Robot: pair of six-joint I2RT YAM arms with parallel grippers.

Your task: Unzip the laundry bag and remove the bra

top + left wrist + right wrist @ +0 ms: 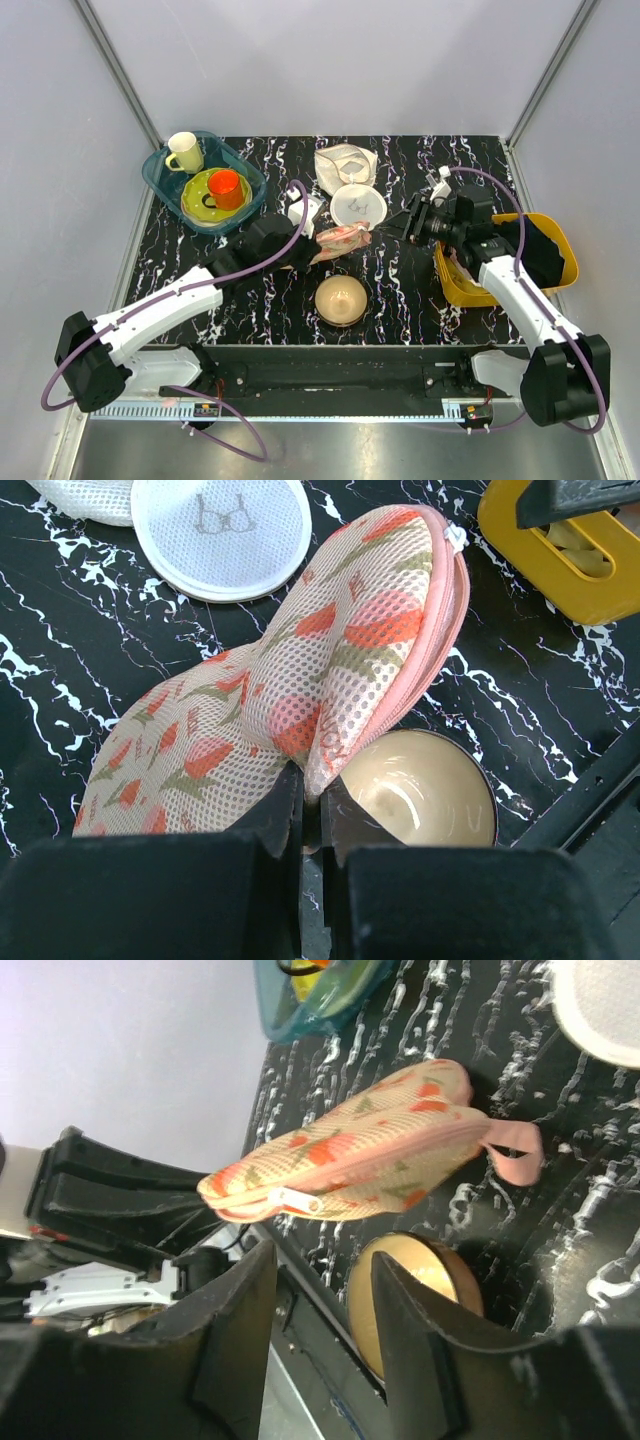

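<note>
**A:** What has the left gripper (312,802) got?

**B:** Its jaws are pressed together on the lower edge of the laundry bag (300,670), at the bottom centre of the left wrist view. From that pinch the bag fans up toward the upper right and appears lifted off the table.

**A:** And the right gripper (322,1305)?

**B:** It is spread, with nothing between the fingers. In the right wrist view the white zipper pull (295,1200) sits just above the gap, at the left end of the pink zipper seam.

**A:** How will the bag handle?

**B:** Light and soft, I'd judge. It is open mesh fabric, bulging a little as though something padded is inside. Held by one edge, it would likely swing or fold away if pushed. It should be neither fragile nor slippery, since the mesh should give the pads some bite.

**A:** Where should it be taken hold of?

**B:** By the pull itself. It is small and hard, so the fingertips need to close squarely on it or it may pop out. The zipper looks closed along the visible edge. The pink loop (515,1150) at the bag's right end could serve as a second hold.

**A:** What is around it?

**B:** A tan bowl (420,790) is just under the bag at lower right, though I cannot tell whether they touch. A white mesh disc (220,530) lies at upper left and a yellow bin (560,575) at upper right.
</note>
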